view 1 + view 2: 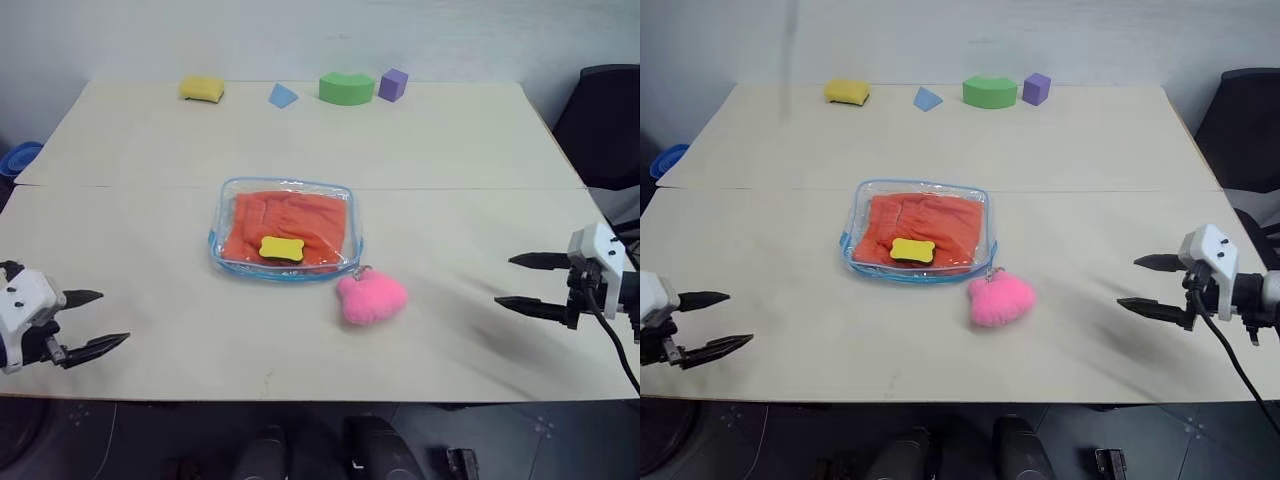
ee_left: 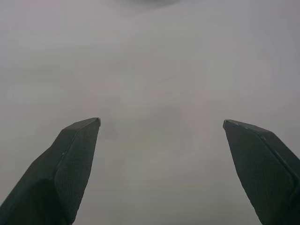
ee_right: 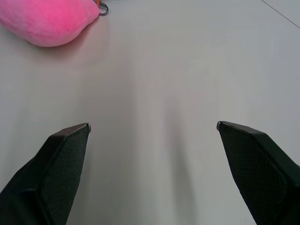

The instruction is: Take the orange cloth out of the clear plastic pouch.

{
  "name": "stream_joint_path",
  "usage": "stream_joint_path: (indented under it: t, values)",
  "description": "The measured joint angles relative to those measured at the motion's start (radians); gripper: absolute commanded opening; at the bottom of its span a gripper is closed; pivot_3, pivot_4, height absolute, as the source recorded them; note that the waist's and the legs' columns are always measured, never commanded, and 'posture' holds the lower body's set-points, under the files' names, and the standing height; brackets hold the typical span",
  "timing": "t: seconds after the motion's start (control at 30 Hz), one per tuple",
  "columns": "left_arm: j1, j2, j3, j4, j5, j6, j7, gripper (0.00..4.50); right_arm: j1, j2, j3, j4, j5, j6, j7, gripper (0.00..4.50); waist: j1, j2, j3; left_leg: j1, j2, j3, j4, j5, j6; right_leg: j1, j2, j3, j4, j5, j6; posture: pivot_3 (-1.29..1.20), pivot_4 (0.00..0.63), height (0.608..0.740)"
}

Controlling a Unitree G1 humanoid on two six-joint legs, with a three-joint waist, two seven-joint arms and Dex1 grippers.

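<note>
From my left eye, I see the clear plastic pouch (image 1: 285,229) lying flat in the middle of the tabletop (image 1: 450,160). The orange cloth (image 1: 290,225) is inside it, under a small yellow tag (image 1: 281,248). The pink pompom (image 1: 371,297) lies just beside the pouch's near right corner. My left hand (image 1: 97,322) is near the left edge, spread wide and holding nothing. My right hand (image 1: 526,282) is near the right edge, also wide and holding nothing. Both are well apart from the pouch. At the far edge sit 4 blocks: yellow (image 1: 202,89), blue (image 1: 283,96), green (image 1: 346,88) and purple (image 1: 393,85).

From my left wrist, my 2 fingers (image 2: 70,159) stand wide over bare tabletop.

From my right wrist, my fingers (image 3: 61,164) stand wide, with the pompom ahead.
</note>
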Motion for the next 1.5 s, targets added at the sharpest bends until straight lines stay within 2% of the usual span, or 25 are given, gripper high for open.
stream_joint_path:
  t: [0.3, 0.67, 0.97, 1.1, 1.2, 1.27, 1.37, 1.5]
  values:
    - [0.004, -0.024, -0.014, -0.032, 0.007, 0.009, 0.02, 4.47, 0.049, 0.0, -0.041, -0.053, 0.007, 0.013, -0.036, 4.5, 0.001, 0.0, 0.0, 0.0, 0.0, 0.0, 0.001, 0.0, 0.0, 0.0, 0.0, 0.0, 0.002, 0.0, 0.0, 0.0, 0.15, 0.74]
    - [-0.001, -0.056, -0.016, -0.076, -0.001, 0.07, 0.043, 4.47, 0.037, 0.011, -0.041, -0.093, 0.02, 0.063, -0.104, 4.5, 0.001, 0.0, 0.0, 0.0, 0.0, 0.0, 0.002, 0.0, 0.0, 0.0, 0.0, 0.0, 0.004, 0.0, 0.0, 0.0, 0.15, 0.74]
    - [-0.096, -0.066, -0.056, -0.125, -0.062, 0.139, 0.037, 4.47, 0.065, 0.022, -0.05, -0.175, 0.082, 0.131, -0.104, 4.5, 0.002, 0.0, 0.0, 0.001, 0.0, 0.0, 0.005, 0.0, 0.0, 0.0, 0.0, 0.0, 0.007, 0.0, 0.0, 0.0, 0.15, 0.74]
    - [-0.218, -0.055, -0.138, -0.156, -0.102, 0.189, 0.015, 4.47, 0.105, 0.034, -0.071, -0.25, 0.109, 0.15, -0.109, 4.5, 0.005, 0.0, 0.0, 0.001, 0.0, 0.0, 0.006, 0.001, -0.001, 0.0, 0.0, 0.0, 0.009, 0.0, 0.0, 0.0, 0.15, 0.74]
    - [-0.411, -0.054, -0.246, -0.155, -0.117, 0.222, 0.008, 4.47, 0.108, 0.053, -0.078, -0.367, 0.144, 0.183, -0.142, 4.5, 0.007, 0.0, 0.0, 0.001, 0.0, -0.001, 0.008, 0.002, -0.002, 0.001, 0.0, -0.001, 0.011, 0.001, 0.001, 0.0, 0.15, 0.74]
    - [-0.573, -0.067, -0.362, -0.138, -0.108, 0.225, -0.022, 4.47, 0.097, 0.073, -0.072, -0.457, 0.176, 0.213, -0.17, 4.5, 0.008, 0.0, 0.0, 0.0, -0.001, -0.001, 0.01, 0.002, -0.002, 0.001, 0.001, -0.001, 0.012, 0.001, 0.002, 0.0, 0.15, 0.74]
    - [-0.766, -0.129, -0.524, -0.065, -0.062, 0.19, -0.079, 4.47, 0.075, 0.088, -0.048, -0.566, 0.209, 0.249, -0.208, 4.5, 0.007, 0.0, 0.0, -0.002, -0.001, -0.001, 0.013, 0.002, -0.003, 0.0, 0.002, -0.001, 0.012, 0.001, 0.002, 0.0, 0.15, 0.74]
    - [-0.986, -0.252, -0.716, 0.185, 0.074, 0.054, -0.149, 4.47, 0.054, 0.119, -0.004, -0.663, 0.225, 0.288, -0.271, 4.5, 0.005, -0.001, 0.0, -0.006, -0.001, 0.0, 0.018, 0.003, -0.004, -0.002, 0.004, 0.0, 0.013, 0.002, 0.003, 0.0, 0.15, 0.74]
